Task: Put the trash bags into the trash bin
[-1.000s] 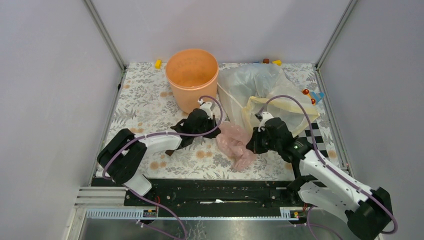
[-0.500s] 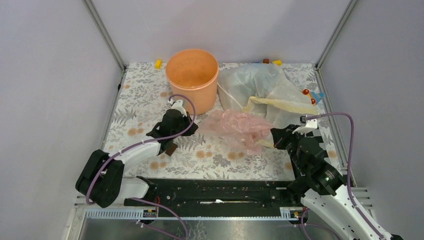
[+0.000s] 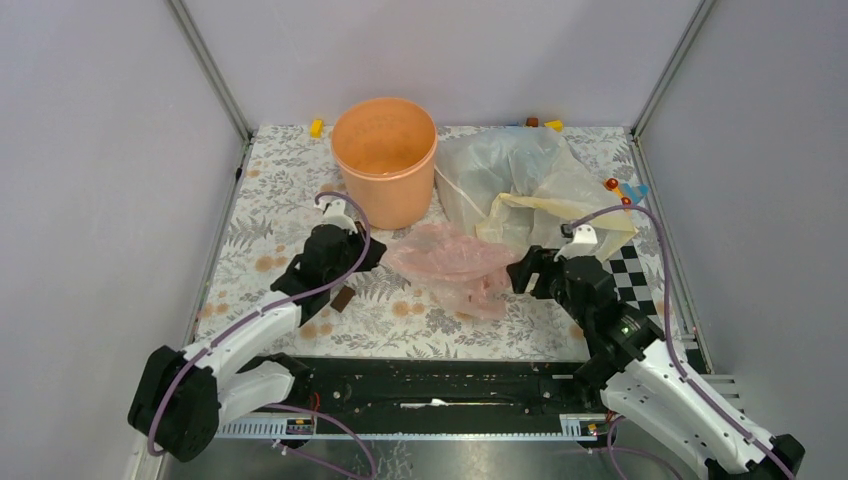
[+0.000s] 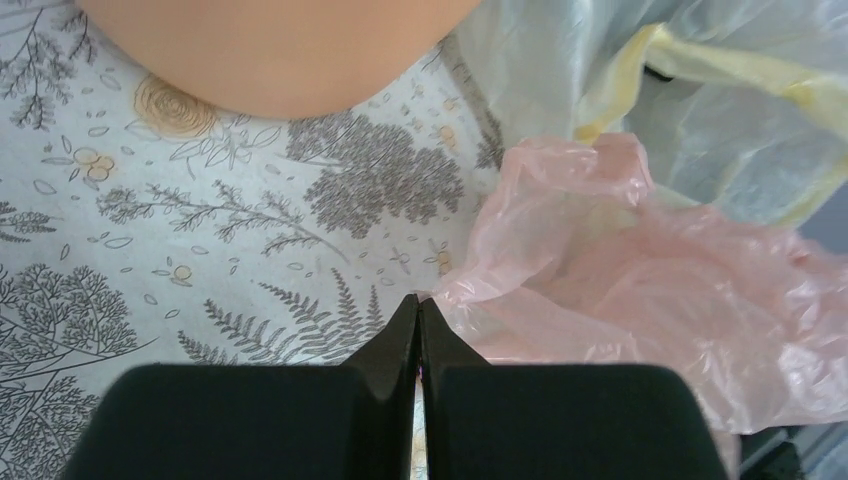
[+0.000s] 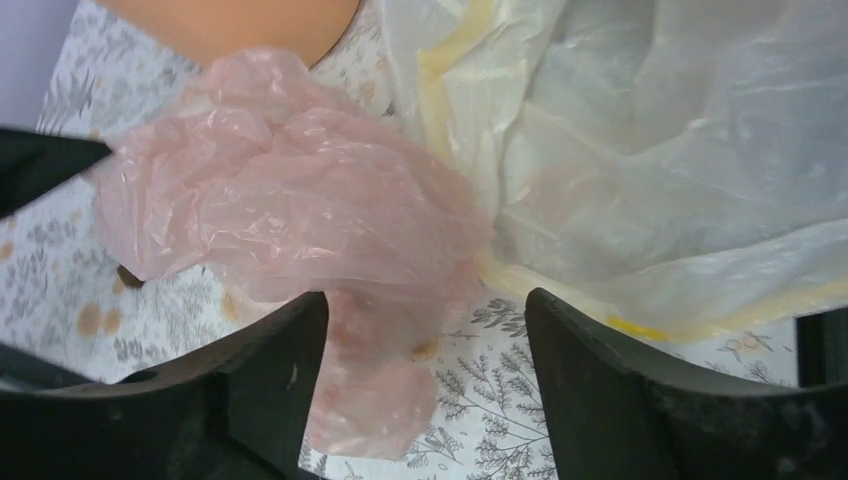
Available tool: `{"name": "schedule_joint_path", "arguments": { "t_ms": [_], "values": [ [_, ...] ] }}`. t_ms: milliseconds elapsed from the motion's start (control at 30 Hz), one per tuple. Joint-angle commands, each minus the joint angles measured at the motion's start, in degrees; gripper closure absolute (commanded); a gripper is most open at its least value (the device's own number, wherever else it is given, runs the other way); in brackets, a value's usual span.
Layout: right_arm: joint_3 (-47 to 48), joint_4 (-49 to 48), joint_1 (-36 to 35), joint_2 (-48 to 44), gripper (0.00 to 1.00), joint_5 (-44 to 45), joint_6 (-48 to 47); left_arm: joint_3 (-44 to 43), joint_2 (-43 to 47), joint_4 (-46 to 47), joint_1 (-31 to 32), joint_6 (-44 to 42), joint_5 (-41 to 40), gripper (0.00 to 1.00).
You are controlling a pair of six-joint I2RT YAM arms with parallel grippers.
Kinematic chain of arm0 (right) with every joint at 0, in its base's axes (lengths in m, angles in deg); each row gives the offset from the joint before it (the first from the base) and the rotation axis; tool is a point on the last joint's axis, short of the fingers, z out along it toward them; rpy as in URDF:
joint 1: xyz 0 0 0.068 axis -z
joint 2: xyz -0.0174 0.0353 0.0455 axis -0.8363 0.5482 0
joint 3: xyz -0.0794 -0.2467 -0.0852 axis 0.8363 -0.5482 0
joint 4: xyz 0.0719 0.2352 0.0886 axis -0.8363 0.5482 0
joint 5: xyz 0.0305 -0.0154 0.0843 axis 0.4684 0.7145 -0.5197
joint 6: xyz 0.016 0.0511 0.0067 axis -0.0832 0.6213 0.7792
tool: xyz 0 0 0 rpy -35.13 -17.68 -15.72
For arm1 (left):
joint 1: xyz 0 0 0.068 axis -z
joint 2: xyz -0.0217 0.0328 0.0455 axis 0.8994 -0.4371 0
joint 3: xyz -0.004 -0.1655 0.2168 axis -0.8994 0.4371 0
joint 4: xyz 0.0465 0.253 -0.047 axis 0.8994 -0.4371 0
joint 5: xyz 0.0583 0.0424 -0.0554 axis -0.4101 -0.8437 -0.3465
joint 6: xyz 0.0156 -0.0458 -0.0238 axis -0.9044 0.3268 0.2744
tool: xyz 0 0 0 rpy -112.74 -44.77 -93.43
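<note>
Left jaws closed on pink bag's edge; right jaws spread wide.

Standing at the back of floral-print tabletop (image 3: pixel 270 215), round peach-orange plastic bucket (image 3: pixel 384 150); lying before it, between left gripper (image 3: pixel 374 252) and right gripper (image 3: pixel 519 278), crinkly translucent pink plastic bag (image 3: pixel 450 262); spreading right of the bucket, clear whitish plastic bag (image 3: pixel 505 160), pale yellow plastic bag (image 3: pixel 575 218) fronting it

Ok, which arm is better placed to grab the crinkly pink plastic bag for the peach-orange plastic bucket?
Left, probably. The right gripper is open with the crinkly pink plastic bag just beyond its fingertips; the left gripper is shut on the bag's edge, and nearer the peach-orange plastic bucket.
</note>
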State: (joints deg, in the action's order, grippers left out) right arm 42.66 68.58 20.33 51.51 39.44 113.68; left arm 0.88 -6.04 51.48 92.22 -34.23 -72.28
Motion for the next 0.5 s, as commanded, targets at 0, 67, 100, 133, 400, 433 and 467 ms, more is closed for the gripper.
{"name": "schedule_joint_path", "arguments": {
  "t_ms": [0,67,100,133,400,433,467],
  "values": [
    [1.9,-5.0,-0.2,4.0,0.17,-10.9,-5.4,-0.7,4.7,0.1,-0.3,2.3,2.4,1.0],
    [2.7,-6.3,-0.2,7.3,0.12,-14.7,-7.6,-1.0,5.6,-0.6,-0.3,3.2,4.8,1.0],
    [3.3,-6.8,-0.2,9.0,0.09,-15.0,-8.4,-1.0,6.2,-0.9,-0.3,3.6,5.3,1.0],
    [4.0,-7.4,-0.1,10.6,0.08,-15.1,-9.0,-1.0,6.7,-1.3,-0.3,3.7,5.3,1.0],
    [6.9,-7.3,-0.2,14.8,1.0,-4.8,-2.5,-3.8,10.4,-11.1,-0.6,3.9,-2.1,1.0],
    [6.7,-7.2,-0.2,14.2,1.0,-4.7,-1.8,-3.8,11.4,-12.6,-1.1,4.6,-4.2,1.0],
    [6.7,-6.5,-0.1,13.9,1.0,-4.3,-1.3,-3.8,12.5,-13.9,-2.3,5.1,-5.6,1.0]
  ]
}}
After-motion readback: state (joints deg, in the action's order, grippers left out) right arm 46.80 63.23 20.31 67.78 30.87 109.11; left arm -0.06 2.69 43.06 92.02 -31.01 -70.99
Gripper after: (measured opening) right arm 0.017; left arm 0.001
